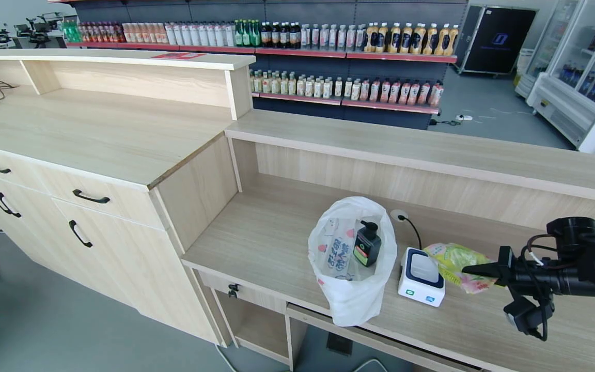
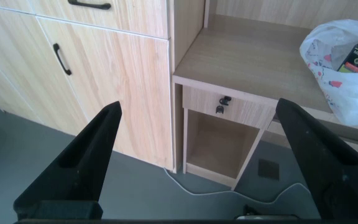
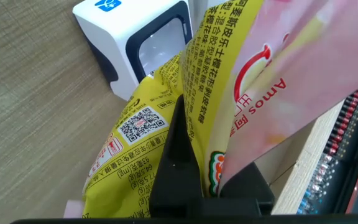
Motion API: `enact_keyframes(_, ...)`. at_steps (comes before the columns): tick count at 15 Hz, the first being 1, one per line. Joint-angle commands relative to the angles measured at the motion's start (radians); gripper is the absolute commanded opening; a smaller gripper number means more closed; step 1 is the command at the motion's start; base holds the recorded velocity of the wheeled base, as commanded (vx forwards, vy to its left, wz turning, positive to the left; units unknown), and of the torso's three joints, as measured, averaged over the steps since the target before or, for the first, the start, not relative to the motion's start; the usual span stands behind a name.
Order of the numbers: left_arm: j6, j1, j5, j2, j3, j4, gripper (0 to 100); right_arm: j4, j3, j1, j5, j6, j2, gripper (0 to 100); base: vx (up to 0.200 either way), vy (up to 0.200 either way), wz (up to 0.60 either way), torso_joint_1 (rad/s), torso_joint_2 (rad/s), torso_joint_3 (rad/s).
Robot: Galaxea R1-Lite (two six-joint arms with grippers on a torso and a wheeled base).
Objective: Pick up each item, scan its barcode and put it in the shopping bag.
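One finger of the right gripper (image 3: pixel 207 140) is hidden under the pink half of the snack packet (image 3: pixel 166 118). The other lies across its yellow half, so the pincer is clamped on the packet. The head view places them above the counter (image 1: pixel 277 243), just beside the white scanner (image 1: pixel 421 276), with a black pump bottle (image 1: pixel 367 247) inside the shopping bag (image 1: pixel 351 294). The left gripper (image 2: pixel 199 104) hangs spread wide above the floor, holding nothing. The packet is glossy and crinkled and carries a square code.
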Motion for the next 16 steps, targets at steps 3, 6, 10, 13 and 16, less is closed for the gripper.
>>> enact_keyframes(3, 0.000, 0.000, 0.000, 0.000, 0.000, 0.000, 100, 0.001, -0.029, 0.019, 0.003, 0.003, 0.041, 0, 0.000, 0.000, 0.00, 0.000, 0.00, 0.000)
enact_keyframes(6, 0.000, 0.000, 0.000, 0.000, 0.000, 0.000, 100, 0.001, -0.055, 0.030, 0.005, 0.006, 0.061, 0, 0.000, 0.000, 0.00, 0.000, 0.00, 0.000)
enact_keyframes(10, 0.000, 0.000, 0.000, 0.000, 0.000, 0.000, 100, 0.001, -0.070, 0.039, 0.005, 0.008, 0.073, 0, 0.000, 0.000, 0.00, 0.000, 0.00, 0.000)
enact_keyframes(13, 0.000, 0.000, 0.000, 0.000, 0.000, 0.000, 100, 0.001, -0.067, 0.039, 0.006, 0.006, 0.069, 0, 0.000, 0.000, 0.00, 0.000, 0.00, 0.000)
enact_keyframes(16, 0.000, 0.000, 0.000, 0.000, 0.000, 0.000, 100, 0.005, -0.061, 0.030, 0.018, 0.055, 0.003, 0, 0.000, 0.000, 0.00, 0.000, 0.00, 0.000)
